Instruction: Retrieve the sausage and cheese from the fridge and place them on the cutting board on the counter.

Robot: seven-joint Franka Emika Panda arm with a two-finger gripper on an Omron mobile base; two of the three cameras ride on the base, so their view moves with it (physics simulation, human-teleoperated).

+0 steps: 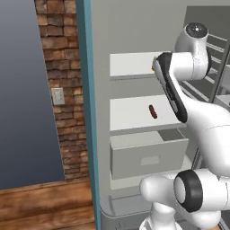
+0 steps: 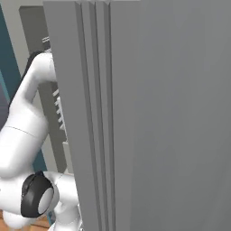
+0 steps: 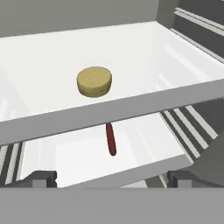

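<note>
The fridge (image 1: pixel 101 54) stands open, its white shelves facing me. In the hand view, the cheese (image 3: pixel 94 81), a small yellow round, lies on the upper shelf (image 3: pixel 109 111). The sausage (image 3: pixel 110 138), a short dark red link, rests on the shelf below it and also appears on the middle shelf as the sausage (image 1: pixel 153 111). My gripper (image 3: pixel 111 178) is open, with nothing between its fingertips (image 3: pixel 41 177), and hovers in front of and above both shelves. The cutting board and the counter are out of view.
A pale drawer (image 1: pixel 148 155) sits pulled out below the sausage shelf. The fridge's open grey door (image 2: pixel 158 113) stands close on the right, with shelf rails on the fridge's inner side walls beside the shelves. A brick wall (image 1: pixel 63 90) and the fridge's teal side edge (image 1: pixel 85 112) lie to the left.
</note>
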